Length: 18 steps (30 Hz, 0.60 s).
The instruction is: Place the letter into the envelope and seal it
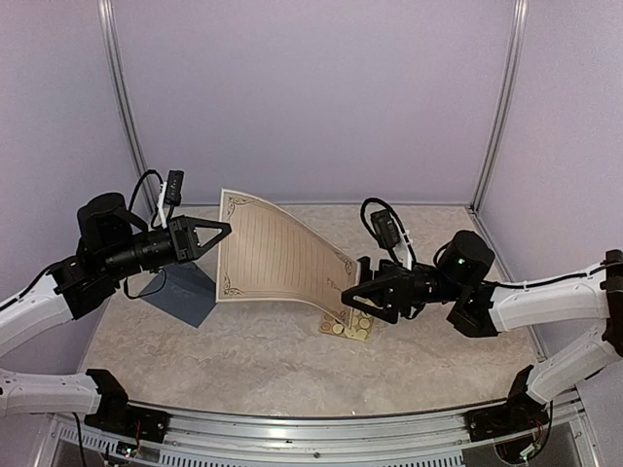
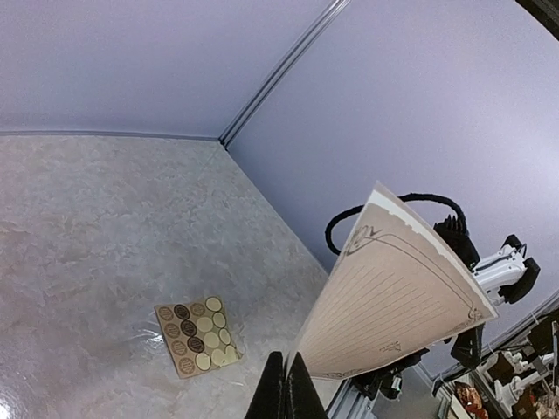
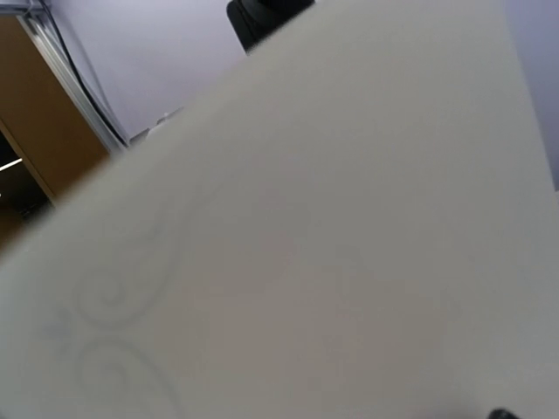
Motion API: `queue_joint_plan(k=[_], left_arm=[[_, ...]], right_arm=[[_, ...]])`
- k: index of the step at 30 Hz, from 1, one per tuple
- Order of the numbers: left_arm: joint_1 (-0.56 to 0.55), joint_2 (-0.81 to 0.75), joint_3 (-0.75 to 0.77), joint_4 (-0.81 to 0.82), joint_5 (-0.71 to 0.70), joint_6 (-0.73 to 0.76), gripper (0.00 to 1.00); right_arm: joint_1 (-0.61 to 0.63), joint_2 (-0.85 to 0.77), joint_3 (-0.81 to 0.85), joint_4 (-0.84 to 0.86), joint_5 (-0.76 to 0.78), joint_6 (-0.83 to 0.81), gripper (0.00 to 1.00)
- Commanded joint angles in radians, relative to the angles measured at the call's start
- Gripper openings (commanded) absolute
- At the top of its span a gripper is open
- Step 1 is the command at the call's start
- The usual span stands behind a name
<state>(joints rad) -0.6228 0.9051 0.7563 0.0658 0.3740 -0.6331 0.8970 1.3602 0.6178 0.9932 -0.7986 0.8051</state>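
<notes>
The letter, beige with faint lines and a dark ornate border, hangs curved in the air between both arms. My left gripper is shut on its left edge; the left wrist view shows the closed fingers pinching the sheet. My right gripper is wide open near the sheet's lower right corner. The right wrist view is filled by the letter's pale back, which hides the fingers. The slate blue-grey envelope lies flat on the table below my left gripper.
A small tan sticker sheet with round gold and brown stickers lies under the letter's right end, and it also shows in the left wrist view. Lilac walls with metal posts close the back and sides. A metal rail runs along the near edge.
</notes>
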Motion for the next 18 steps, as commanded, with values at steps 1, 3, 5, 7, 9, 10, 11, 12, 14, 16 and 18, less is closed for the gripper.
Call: queue_joint_plan(k=[1, 3, 5, 7, 9, 10, 11, 12, 14, 16, 18], left_arm=[[0.027, 0.005, -0.014, -0.008, -0.001, -0.03, 0.0], [0.03, 0.003, -0.018, 0.005, 0.019, -0.037, 0.0], [0.031, 0.005, -0.023, 0.03, 0.059, -0.037, 0.0], [0.031, 0.01, -0.029, 0.05, 0.102, -0.033, 0.0], [0.026, 0.016, -0.035, 0.06, 0.127, -0.029, 0.0], [0.021, 0.017, -0.037, 0.06, 0.128, -0.025, 0.0], [0.015, 0.016, -0.039, 0.059, 0.123, -0.021, 0.0], [0.009, 0.014, -0.04, 0.056, 0.112, -0.018, 0.0], [-0.008, 0.01, -0.038, 0.038, 0.061, -0.011, 0.0], [-0.031, 0.012, -0.029, 0.008, 0.004, 0.002, 0.0], [-0.06, 0.02, -0.023, -0.006, -0.054, 0.008, 0.0]], right_arm=[[-0.003, -0.018, -0.01, 0.019, 0.004, -0.01, 1.0], [-0.003, -0.015, -0.008, 0.005, 0.009, -0.02, 1.0], [-0.003, -0.01, 0.002, -0.034, 0.03, -0.033, 0.99], [-0.003, -0.003, 0.02, -0.101, 0.081, -0.05, 0.96], [-0.003, 0.0, 0.045, -0.188, 0.16, -0.068, 0.81], [-0.001, 0.003, 0.067, -0.241, 0.198, -0.082, 0.68], [0.0, 0.005, 0.079, -0.277, 0.228, -0.091, 0.6], [-0.001, 0.007, 0.088, -0.303, 0.253, -0.098, 0.5], [-0.001, 0.013, 0.106, -0.338, 0.289, -0.102, 0.32], [0.003, 0.02, 0.127, -0.39, 0.344, -0.098, 0.22], [0.008, 0.025, 0.16, -0.486, 0.433, -0.091, 0.16]])
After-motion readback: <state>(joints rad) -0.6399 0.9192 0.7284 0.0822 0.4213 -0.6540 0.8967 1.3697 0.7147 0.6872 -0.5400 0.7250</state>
